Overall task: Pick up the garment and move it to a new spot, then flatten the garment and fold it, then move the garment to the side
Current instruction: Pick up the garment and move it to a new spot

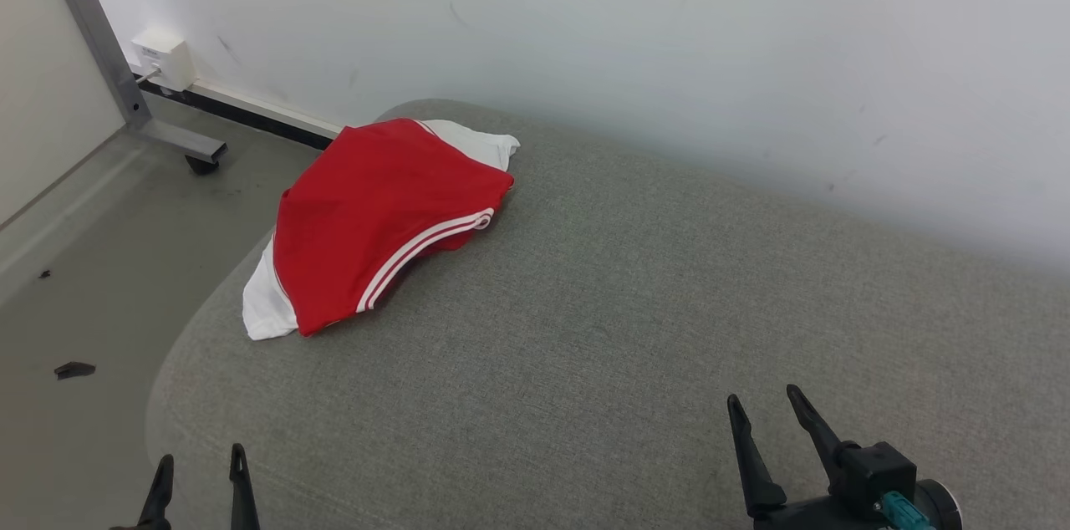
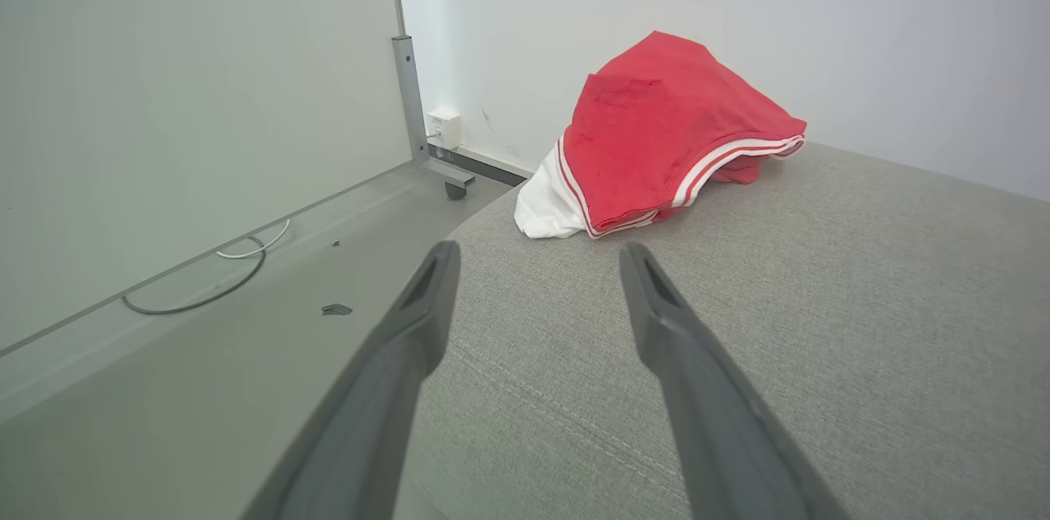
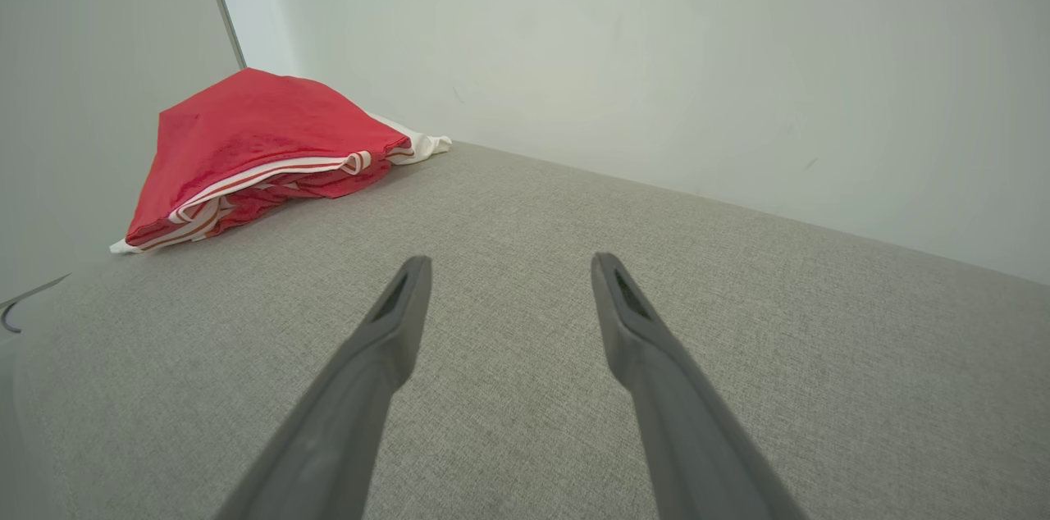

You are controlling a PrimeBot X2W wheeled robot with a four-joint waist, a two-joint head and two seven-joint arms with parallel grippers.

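Note:
The garment [image 1: 376, 216] is red with white stripes and white parts, folded into a mound near the far left corner of the grey fabric surface [image 1: 635, 329]. It also appears as the garment [image 2: 664, 151] ahead of my left fingers and the garment [image 3: 254, 147] at the upper left of the right wrist view. My left gripper [image 1: 201, 463] stands open at the surface's near left edge, well short of the cloth. Over the near right part my right gripper [image 1: 765, 400] is open too. Nothing sits between either pair of fingers.
A white wall [image 1: 669, 37] runs along the back of the surface. Left of it lies grey floor [image 1: 92, 262] with a metal post on a castor [image 1: 201, 162], a white wall box [image 1: 163, 58], a cable [image 2: 205, 290] and small dark scraps [image 1: 73, 369].

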